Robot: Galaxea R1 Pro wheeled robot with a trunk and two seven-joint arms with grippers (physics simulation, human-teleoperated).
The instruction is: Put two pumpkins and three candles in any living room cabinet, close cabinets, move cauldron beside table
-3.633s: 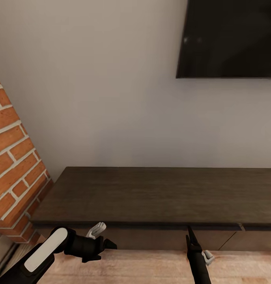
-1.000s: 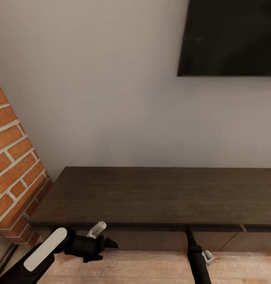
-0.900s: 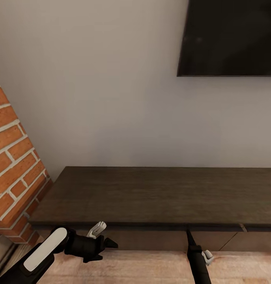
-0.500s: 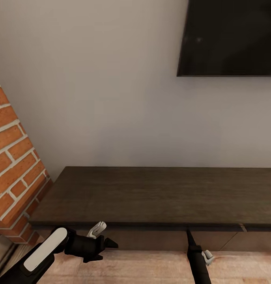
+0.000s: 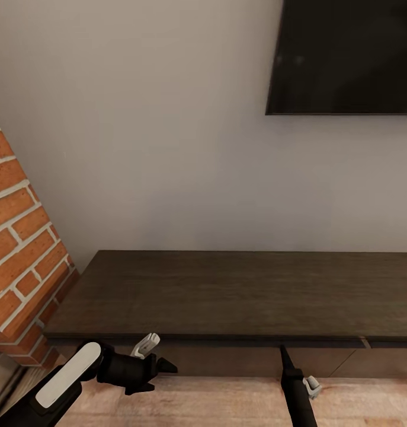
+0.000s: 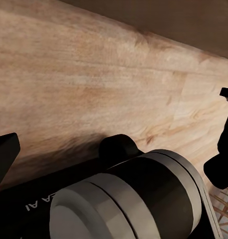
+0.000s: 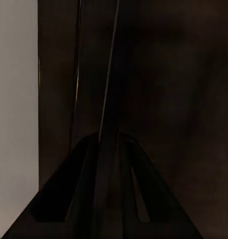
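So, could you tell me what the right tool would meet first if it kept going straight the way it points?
Most likely the cabinet: the right tool points up at the front edge under its top and already seems at or touching it. Exact depth is unclear.

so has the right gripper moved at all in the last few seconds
Barely: the right gripper keeps its tip at the cabinet front edge, where it was.
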